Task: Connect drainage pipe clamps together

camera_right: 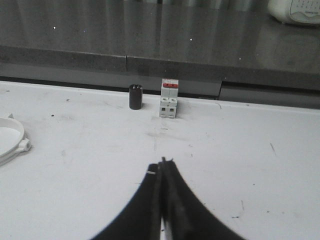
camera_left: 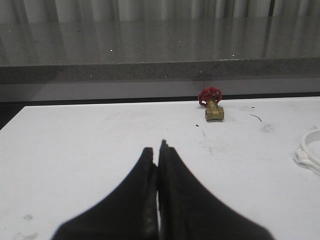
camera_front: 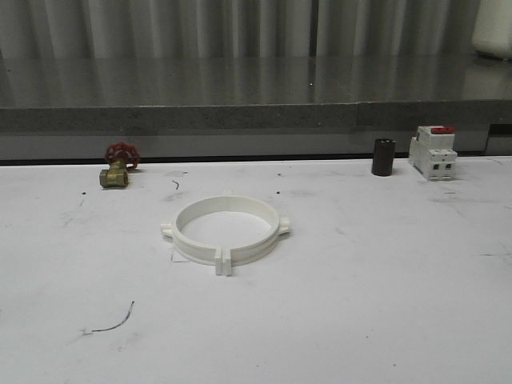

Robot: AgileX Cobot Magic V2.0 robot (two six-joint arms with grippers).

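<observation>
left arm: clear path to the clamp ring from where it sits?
Probably yes. In the left wrist view the shut left tool sits over bare table, with the clamp ring off to one side and nothing between. The brass valve stands farther back, out of the way.

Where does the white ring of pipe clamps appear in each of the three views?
Front view: the ring of pipe clamps lies flat at the table's middle.
Left wrist view: only a piece of it at the right edge.
Right wrist view: only a piece at the left edge.
Shared landmark: the grey ledge behind the table.
</observation>
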